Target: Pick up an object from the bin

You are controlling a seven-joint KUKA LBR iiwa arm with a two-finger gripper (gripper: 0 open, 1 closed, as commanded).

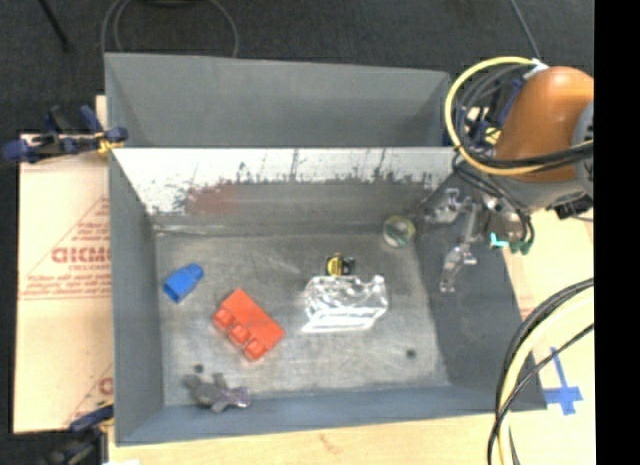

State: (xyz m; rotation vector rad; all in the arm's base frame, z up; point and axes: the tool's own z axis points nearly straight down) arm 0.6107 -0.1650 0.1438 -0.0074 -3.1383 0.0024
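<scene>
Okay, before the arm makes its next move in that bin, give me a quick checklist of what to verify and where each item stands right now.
1. Gripper inside the bin, at its right side: ok.
2. Gripper over a thing: not ok; it looks to be over bare floor.
3. Gripper open for a grasp: cannot tell.
4. Nearest thing, the greenish ball at the back, lies apart from the gripper: ok.
5. Clear plastic piece free of the small yellow-black thing behind it: cannot tell.
6. Red block and blue block lie apart on the left: ok.
</scene>
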